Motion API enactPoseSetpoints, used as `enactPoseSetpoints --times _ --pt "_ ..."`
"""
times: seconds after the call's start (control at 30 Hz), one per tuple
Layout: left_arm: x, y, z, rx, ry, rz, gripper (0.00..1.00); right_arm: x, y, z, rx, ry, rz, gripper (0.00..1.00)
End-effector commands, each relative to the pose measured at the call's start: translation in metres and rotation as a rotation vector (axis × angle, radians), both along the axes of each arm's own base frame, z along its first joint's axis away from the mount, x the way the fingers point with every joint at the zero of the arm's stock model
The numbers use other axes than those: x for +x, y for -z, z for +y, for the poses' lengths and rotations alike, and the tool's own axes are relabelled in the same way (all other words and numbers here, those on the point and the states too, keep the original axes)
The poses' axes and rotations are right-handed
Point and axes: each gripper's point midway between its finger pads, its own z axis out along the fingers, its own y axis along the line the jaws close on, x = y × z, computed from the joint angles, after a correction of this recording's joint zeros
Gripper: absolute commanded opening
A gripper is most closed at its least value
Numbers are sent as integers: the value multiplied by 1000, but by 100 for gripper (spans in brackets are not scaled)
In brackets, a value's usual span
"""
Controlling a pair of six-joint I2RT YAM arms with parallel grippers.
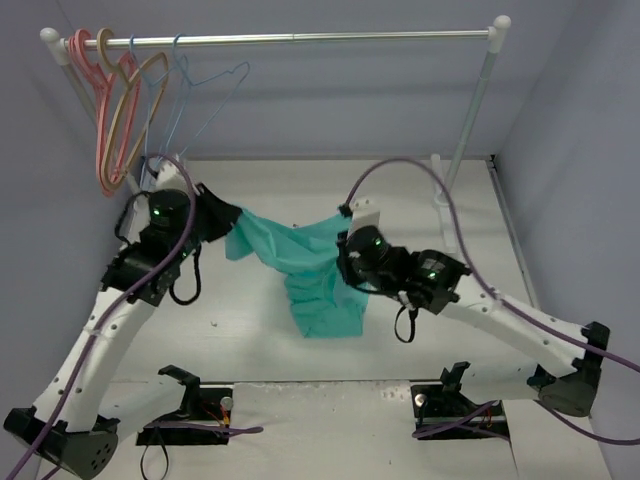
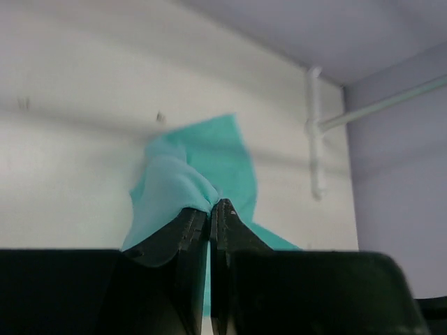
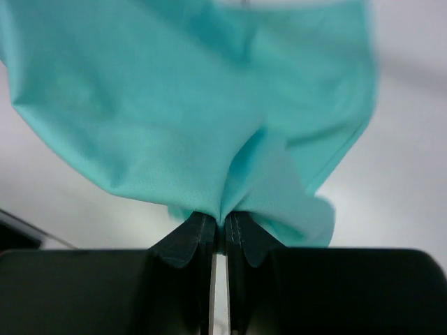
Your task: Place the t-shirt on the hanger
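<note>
T-shirt [image 1: 300, 262], pinched in tightly closed left hand [image 2: 210, 209] and right hand [image 3: 218, 222]: hold cloth taut between them when lifting.

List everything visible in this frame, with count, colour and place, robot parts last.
short-sleeved fabric t-shirt: one, teal-green, spread between both hands over the table
thick plastic hanger: one, pink, left end of rail
thick wood-coloured hanger: one, tan, beside the pink one
thin wire hangers: two, light blue, on rail right of the tan one
clothes rail: one, silver bar, white posts, far side
table: one, white, underneath
cables: two, purple, along the arms
left hand: black, shut on shirt
right hand: black, shut on shirt
</note>
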Motion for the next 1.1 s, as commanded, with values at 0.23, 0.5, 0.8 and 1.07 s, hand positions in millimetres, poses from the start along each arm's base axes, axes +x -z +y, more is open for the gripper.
enactPoseSetpoints --times 0.23,0.5,0.8,1.07 --pt "-32 -264 43 114 -52 -652 0 34 -311 -26 157 -121 -779 0" --pt "-87 -306 40 57 58 -783 0 -20 -347 -29 344 -360 -878 0" --pt "-82 -220 -9 -106 268 -477 0 -41 -278 -24 413 -404 -665 0" --pt "-42 -77 -14 -51 184 -117 0 -5 -171 -36 220 -172 -495 0"
